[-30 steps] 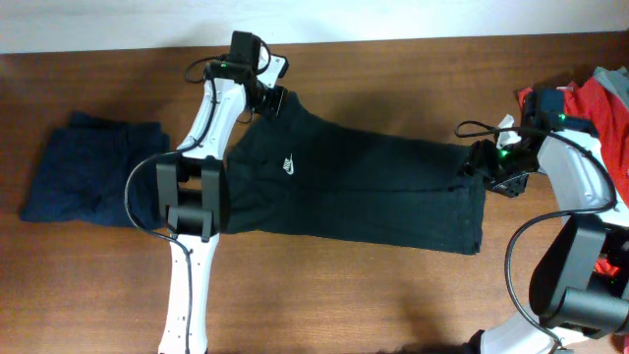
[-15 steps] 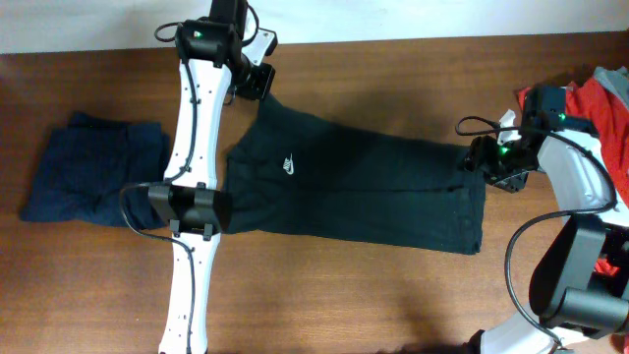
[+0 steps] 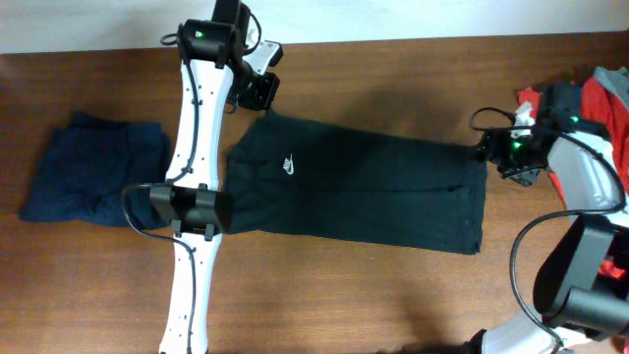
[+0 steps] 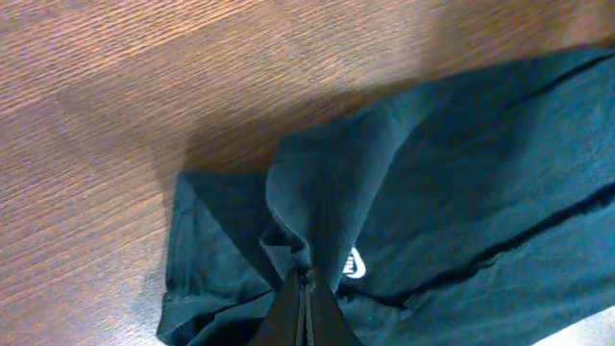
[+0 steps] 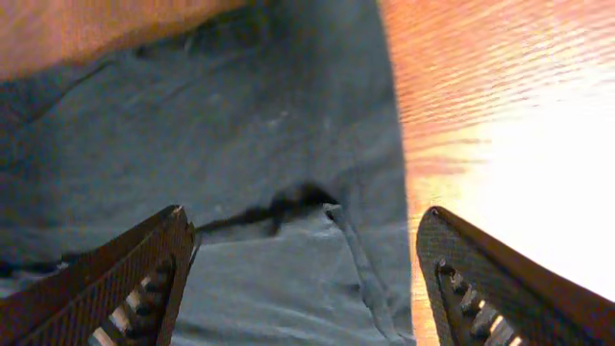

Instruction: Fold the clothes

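Note:
The black T-shirt (image 3: 364, 187) with a small white logo (image 3: 288, 165) lies in a long band across the table. My left gripper (image 3: 259, 94) is at its far left corner. In the left wrist view it (image 4: 306, 286) is shut on a raised fold of the black T-shirt (image 4: 461, 173), just beside the logo (image 4: 354, 261). My right gripper (image 3: 503, 155) is at the shirt's right end. In the right wrist view it (image 5: 307, 279) is open, with its fingers (image 5: 144, 279) spread above the black fabric (image 5: 279, 173) near its edge.
A folded navy garment (image 3: 88, 172) lies at the left of the wooden table (image 3: 373, 295). A heap of red garments (image 3: 601, 98) sits at the right edge, behind my right arm. The table's far edge runs just behind my left gripper.
My left arm has straightened and its gripper has risen with the shirt corner, which now sits higher. My right gripper has moved a little right and back, off the shirt's end.

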`<move>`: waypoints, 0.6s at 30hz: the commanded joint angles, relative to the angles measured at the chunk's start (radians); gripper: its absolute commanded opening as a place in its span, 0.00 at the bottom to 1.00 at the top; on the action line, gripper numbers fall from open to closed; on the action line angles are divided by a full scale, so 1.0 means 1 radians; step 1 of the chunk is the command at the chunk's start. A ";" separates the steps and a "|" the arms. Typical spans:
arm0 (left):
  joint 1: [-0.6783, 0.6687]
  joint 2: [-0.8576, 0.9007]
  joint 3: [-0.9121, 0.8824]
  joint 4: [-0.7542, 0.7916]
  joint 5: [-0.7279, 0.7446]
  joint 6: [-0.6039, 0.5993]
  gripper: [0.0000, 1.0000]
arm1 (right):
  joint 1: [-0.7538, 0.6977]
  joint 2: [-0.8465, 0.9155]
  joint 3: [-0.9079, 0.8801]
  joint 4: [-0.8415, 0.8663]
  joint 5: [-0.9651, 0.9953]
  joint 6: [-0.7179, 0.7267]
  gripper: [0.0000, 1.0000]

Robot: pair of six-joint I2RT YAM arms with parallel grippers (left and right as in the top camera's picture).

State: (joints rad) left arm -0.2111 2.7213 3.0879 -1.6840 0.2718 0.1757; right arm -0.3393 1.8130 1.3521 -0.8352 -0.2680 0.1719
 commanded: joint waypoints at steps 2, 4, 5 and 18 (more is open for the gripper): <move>-0.009 -0.076 0.016 -0.004 -0.037 -0.002 0.00 | -0.029 -0.006 0.010 0.001 -0.048 -0.007 0.76; -0.009 -0.113 0.013 -0.004 -0.038 -0.011 0.00 | -0.029 -0.006 0.010 -0.004 -0.047 -0.007 0.76; -0.009 -0.134 0.006 -0.004 -0.050 -0.030 0.00 | -0.029 -0.006 0.010 -0.006 -0.048 -0.007 0.76; -0.055 -0.243 -0.363 -0.004 -0.109 -0.047 0.01 | -0.029 -0.006 0.010 -0.063 -0.047 -0.007 0.76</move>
State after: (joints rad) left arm -0.2512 2.4641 2.8277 -1.6844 0.1848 0.1410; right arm -0.3668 1.8130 1.3521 -0.8902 -0.3031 0.1715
